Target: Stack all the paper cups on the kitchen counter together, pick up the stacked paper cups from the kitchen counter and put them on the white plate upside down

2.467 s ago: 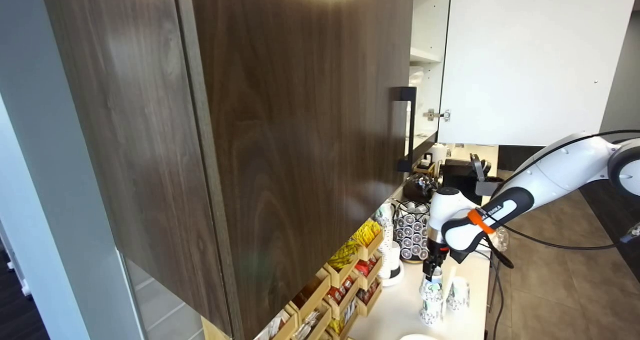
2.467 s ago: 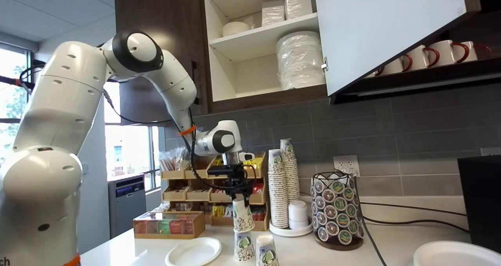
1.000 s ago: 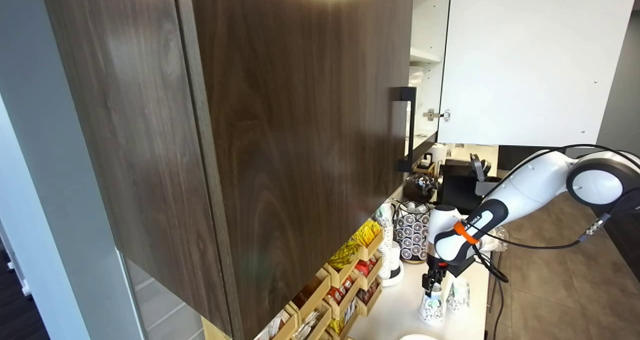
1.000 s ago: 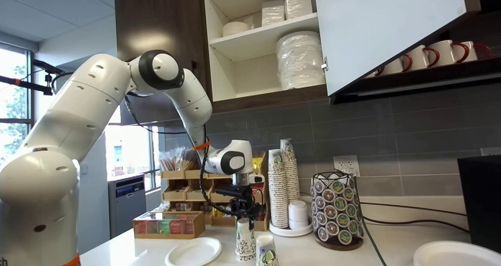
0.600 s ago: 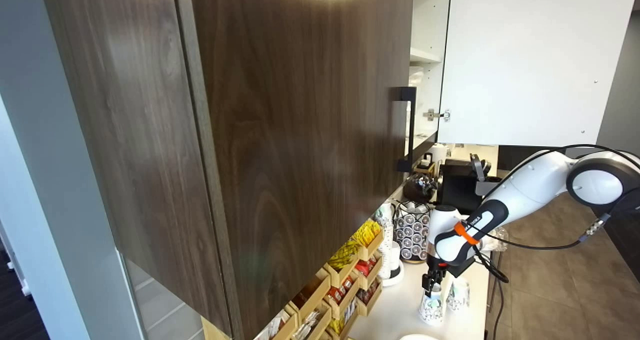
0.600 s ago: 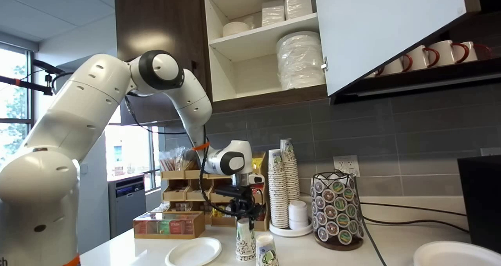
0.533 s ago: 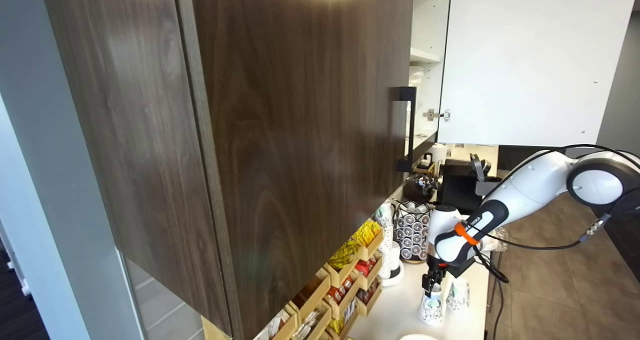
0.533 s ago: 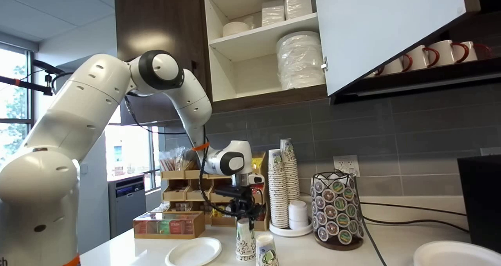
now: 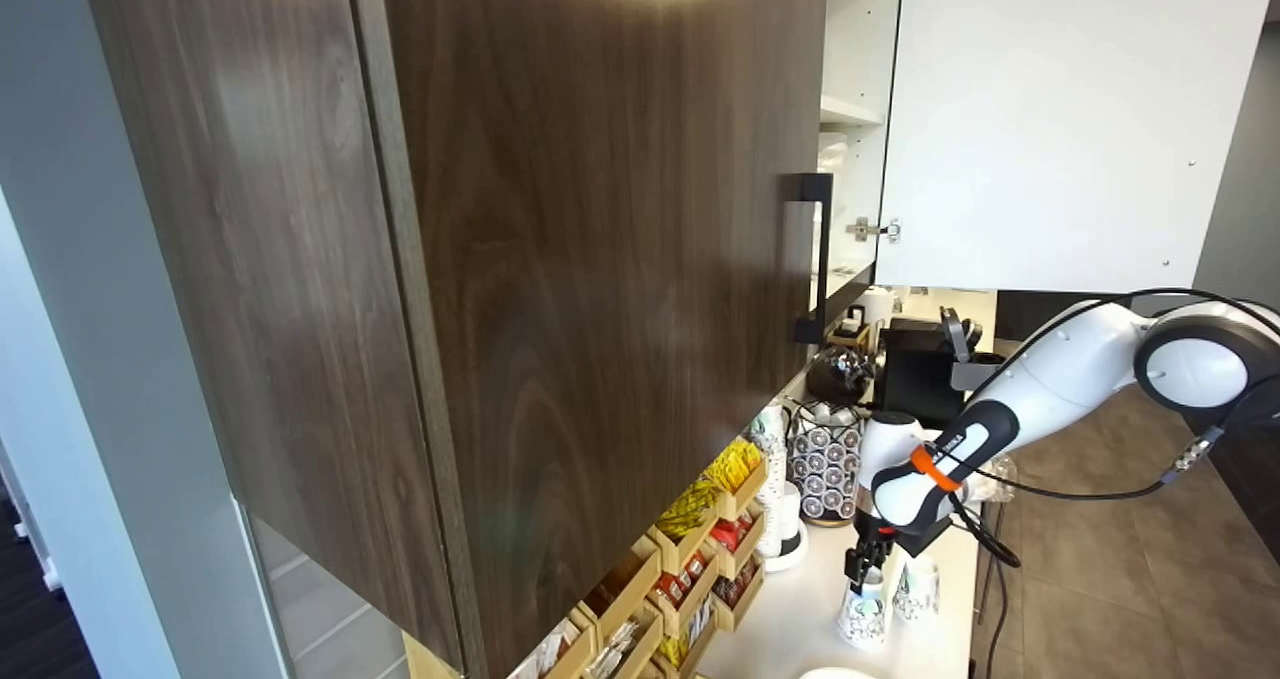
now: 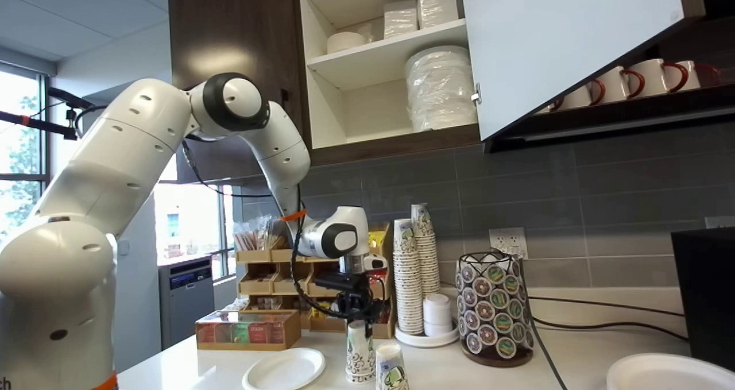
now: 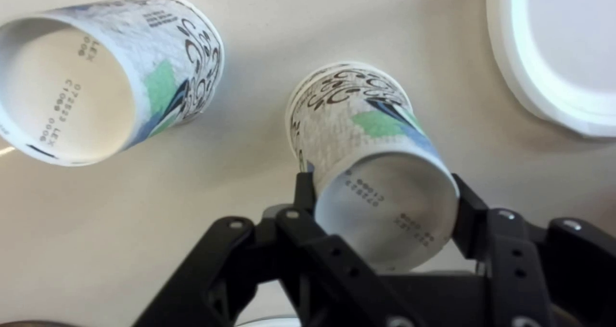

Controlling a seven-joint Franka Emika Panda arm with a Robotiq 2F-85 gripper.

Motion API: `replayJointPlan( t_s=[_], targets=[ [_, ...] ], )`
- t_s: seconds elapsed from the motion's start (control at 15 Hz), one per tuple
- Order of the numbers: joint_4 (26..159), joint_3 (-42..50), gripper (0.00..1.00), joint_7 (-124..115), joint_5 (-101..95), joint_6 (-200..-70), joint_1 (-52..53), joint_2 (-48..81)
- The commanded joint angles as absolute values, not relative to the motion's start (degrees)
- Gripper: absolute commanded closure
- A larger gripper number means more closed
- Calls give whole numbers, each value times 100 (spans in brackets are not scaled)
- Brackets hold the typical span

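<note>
Tool (image 11: 383, 197) clamped, by the look of it, on the nested cups (image 10: 360, 358): walls meet it on both sides, narrow end up, double rim down at the table (image 10: 448, 373). You likely have that high pinch so the mouths are free below, good for slipping over another cup and for an upside-down finish. Loose cup (image 11: 113, 76) stands mouth down just beside, not touching, left of the tool in your wrist view; probably the one for you to take in next. White plate (image 10: 284, 370) lies past the nested cups on the opposite side.
</note>
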State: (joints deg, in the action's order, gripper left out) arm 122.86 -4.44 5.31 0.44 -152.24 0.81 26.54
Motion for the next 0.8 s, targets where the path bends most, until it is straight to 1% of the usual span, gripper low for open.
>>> replayJointPlan(
  t_s=[0.0, 0.4, 0.73],
  targets=[
    [12688, -537, 59, 621, 146, -15490, 41, 2459],
    [13276, -511, 59, 567, 112, -15546, 53, 1639],
    [13755, -291, 59, 330, -150, -15342, 140, 479]
  ],
)
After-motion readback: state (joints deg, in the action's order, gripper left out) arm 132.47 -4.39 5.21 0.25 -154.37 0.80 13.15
